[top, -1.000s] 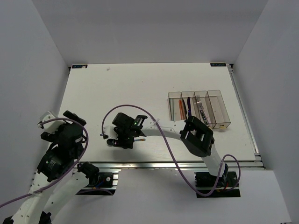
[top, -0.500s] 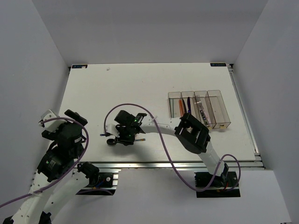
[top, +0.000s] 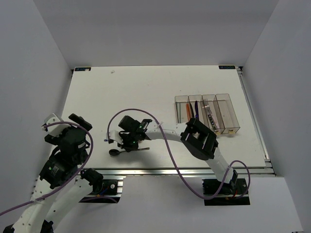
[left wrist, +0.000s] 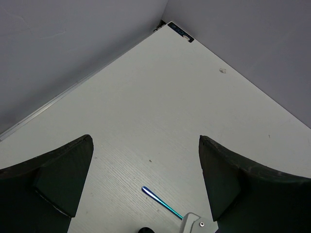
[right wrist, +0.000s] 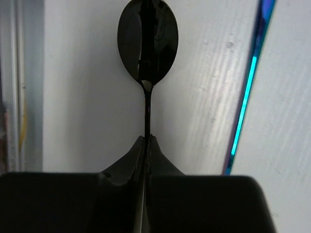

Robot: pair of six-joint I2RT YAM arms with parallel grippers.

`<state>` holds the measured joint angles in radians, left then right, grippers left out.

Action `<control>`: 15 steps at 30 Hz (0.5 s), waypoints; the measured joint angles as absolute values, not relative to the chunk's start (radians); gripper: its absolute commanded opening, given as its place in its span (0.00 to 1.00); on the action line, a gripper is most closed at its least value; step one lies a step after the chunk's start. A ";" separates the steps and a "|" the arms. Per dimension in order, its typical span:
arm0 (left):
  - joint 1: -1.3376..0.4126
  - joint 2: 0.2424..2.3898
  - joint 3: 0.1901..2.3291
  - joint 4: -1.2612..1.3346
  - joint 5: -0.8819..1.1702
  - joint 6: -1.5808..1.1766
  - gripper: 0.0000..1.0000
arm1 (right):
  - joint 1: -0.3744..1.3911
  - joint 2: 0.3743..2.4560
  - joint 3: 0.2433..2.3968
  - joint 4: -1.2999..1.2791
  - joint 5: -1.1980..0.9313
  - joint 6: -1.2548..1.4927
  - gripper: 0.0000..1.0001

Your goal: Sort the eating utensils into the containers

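Observation:
My right gripper (right wrist: 147,138) is shut on the thin handle of a black-bowled spoon (right wrist: 147,39), low over the table near its front edge. From above, the spoon's bowl (top: 113,152) sticks out to the left of that gripper (top: 127,145). Just beside the spoon lies a thin blue-teal iridescent utensil (right wrist: 248,82), whose rounded end also shows in the left wrist view (left wrist: 160,200). My left gripper (left wrist: 146,145) hangs open at the left with nothing between its fingers. The containers (top: 228,131) stand at the right, holding orange chopsticks (top: 187,112), a purple knife (top: 196,110) and a silver fork (top: 209,111).
The right arm's purple cable (top: 167,145) loops over the table between the arm and its wrist. The metal rail of the table's front edge (top: 170,171) runs just below the spoon. White walls close the table in on three sides.
My right gripper has closed from partly open onto the spoon's handle, and the spoon's bowl now shows clear of it on the left. The left arm has hardly moved.

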<state>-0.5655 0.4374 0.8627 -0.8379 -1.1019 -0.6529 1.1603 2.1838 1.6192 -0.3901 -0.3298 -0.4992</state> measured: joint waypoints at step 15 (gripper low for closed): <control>-0.566 0.434 0.863 -0.837 -1.102 -0.651 0.98 | 0.978 1.771 1.414 -0.147 -0.392 -0.088 0.00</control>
